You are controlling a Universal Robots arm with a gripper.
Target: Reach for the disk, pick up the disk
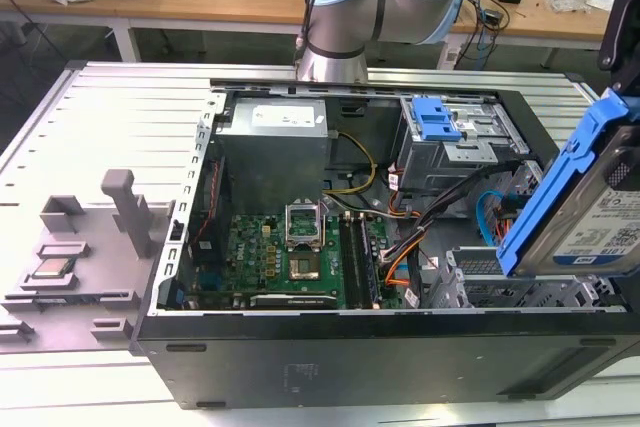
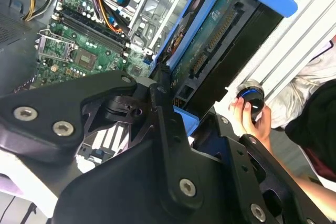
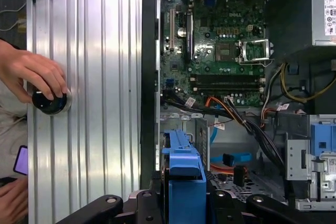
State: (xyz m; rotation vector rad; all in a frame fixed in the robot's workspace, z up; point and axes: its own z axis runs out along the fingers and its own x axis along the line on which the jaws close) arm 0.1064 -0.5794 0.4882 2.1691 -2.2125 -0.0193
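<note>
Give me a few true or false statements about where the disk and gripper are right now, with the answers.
1. The disk is lifted above the open computer case, in the exterior view. True.
2. The gripper is shut on the disk's blue bracket. True.
3. The disk lies flat on the motherboard. False: it is tilted in the air at the exterior view's right.
4. A person's hand rests on the disk. False: it is on a black knob on the ribbed table.
</note>
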